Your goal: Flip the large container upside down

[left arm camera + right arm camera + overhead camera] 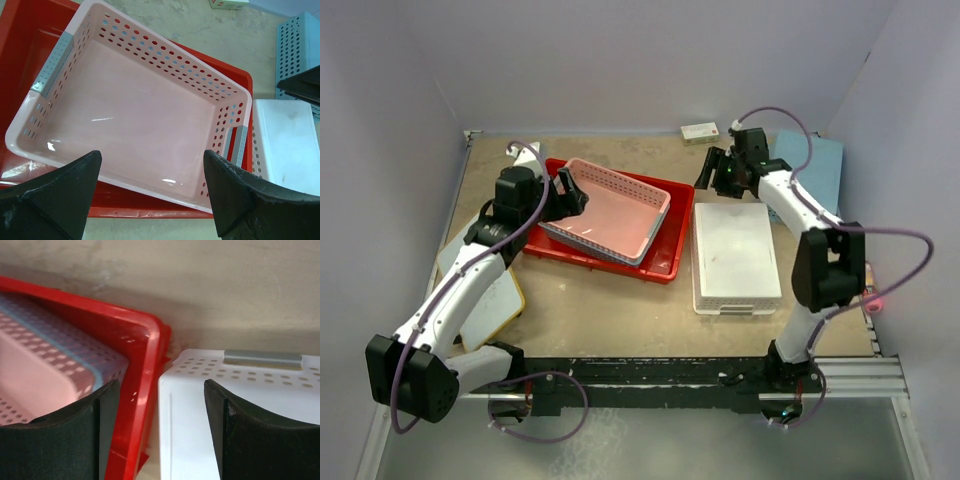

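The large container is a red tray (665, 258) lying open side up in the middle of the table. A pink perforated basket (610, 210) sits tilted inside it. My left gripper (568, 192) is open and empty over the tray's left end. In the left wrist view the left gripper (152, 180) frames the pink basket (140, 115) and the tray's rim (20, 60). My right gripper (713, 170) is open and empty at the tray's far right corner. In the right wrist view the right gripper (162, 410) straddles the red rim (145, 365) and the white basket's edge (190, 430).
A white perforated basket (735, 255) lies upside down right beside the tray. A light-blue basket (820, 165) stands at the back right, and a small box (700, 132) at the back. Flat boards (495, 295) lie at the left. Walls enclose the table.
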Available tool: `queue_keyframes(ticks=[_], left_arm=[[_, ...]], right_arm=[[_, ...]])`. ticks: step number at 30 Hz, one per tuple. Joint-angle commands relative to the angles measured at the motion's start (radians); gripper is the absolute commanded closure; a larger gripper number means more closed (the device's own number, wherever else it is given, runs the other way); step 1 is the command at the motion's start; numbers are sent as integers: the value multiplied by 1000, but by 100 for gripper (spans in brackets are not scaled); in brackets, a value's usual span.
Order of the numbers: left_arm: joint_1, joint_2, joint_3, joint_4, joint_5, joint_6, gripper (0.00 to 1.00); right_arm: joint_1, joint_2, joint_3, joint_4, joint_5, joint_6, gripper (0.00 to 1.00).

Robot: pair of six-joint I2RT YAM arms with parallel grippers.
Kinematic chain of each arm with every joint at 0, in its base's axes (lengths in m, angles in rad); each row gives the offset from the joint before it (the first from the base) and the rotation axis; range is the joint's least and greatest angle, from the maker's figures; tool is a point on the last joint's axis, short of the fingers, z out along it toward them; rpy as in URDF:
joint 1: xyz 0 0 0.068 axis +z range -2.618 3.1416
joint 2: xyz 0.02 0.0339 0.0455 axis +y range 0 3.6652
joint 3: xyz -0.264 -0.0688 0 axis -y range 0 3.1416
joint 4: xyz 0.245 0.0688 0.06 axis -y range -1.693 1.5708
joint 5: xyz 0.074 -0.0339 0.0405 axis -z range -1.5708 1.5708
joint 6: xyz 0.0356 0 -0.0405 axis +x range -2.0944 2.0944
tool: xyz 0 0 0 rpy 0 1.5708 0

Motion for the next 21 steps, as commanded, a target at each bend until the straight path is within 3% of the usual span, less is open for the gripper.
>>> queue_keyframes(ticks=[1, 6, 10, 14, 21], left_arm=[[-4, -51, 21, -12, -47, -11, 20], [-3, -59, 23, -35, -58, 2, 20], [-3, -50, 14, -26, -49, 0, 20], [-3, -34, 4, 4, -29, -10, 20], [-3, -38, -6, 12, -41, -12, 20]], right_arm=[[0, 103, 71, 10, 23, -20, 29], [0, 36, -81, 11, -4, -13, 28], [-3, -99, -229, -4, 85, -16, 27], [2, -227, -252, -1, 114, -34, 27], [162, -416, -352, 60, -21, -9, 26]])
